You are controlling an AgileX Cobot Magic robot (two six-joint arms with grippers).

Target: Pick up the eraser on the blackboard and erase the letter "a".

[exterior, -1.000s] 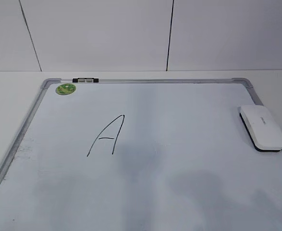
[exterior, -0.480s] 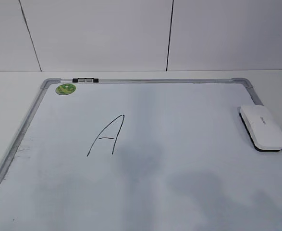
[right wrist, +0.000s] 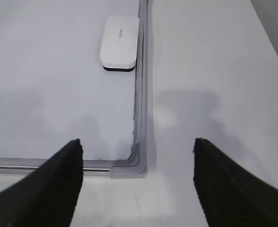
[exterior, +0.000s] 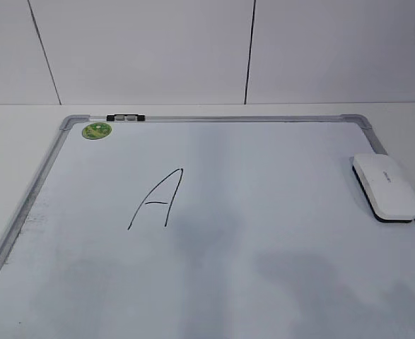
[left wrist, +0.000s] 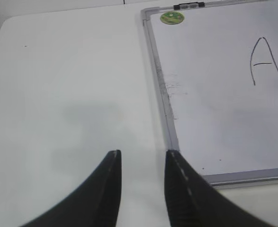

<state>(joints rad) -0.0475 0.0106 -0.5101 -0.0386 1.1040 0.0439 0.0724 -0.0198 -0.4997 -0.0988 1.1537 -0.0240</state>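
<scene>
The white eraser (exterior: pixel 385 187) lies flat at the right edge of the whiteboard (exterior: pixel 278 198), against the grey frame. It also shows in the right wrist view (right wrist: pixel 120 41). A tall angular capital "A" (exterior: pixel 158 201) is drawn left of the board's centre, and the left wrist view shows it too (left wrist: pixel 266 61). No lowercase "a" shows in any view. My left gripper (left wrist: pixel 143 153) is open and empty over the table by the board's near left corner. My right gripper (right wrist: pixel 138 141) is wide open and empty over the board's near right corner (right wrist: pixel 134 165), well short of the eraser. Neither gripper shows in the exterior view.
A green round sticker (exterior: pixel 97 130) sits at the board's far left corner, with a black clip (exterior: pixel 125 117) on the top frame beside it. White table (left wrist: pixel 63 94) surrounds the board. A white panelled wall (exterior: pixel 150 49) stands behind.
Only the faint shadows on the near part of the board have shifted slightly. The eraser and the drawn letter have not moved.
</scene>
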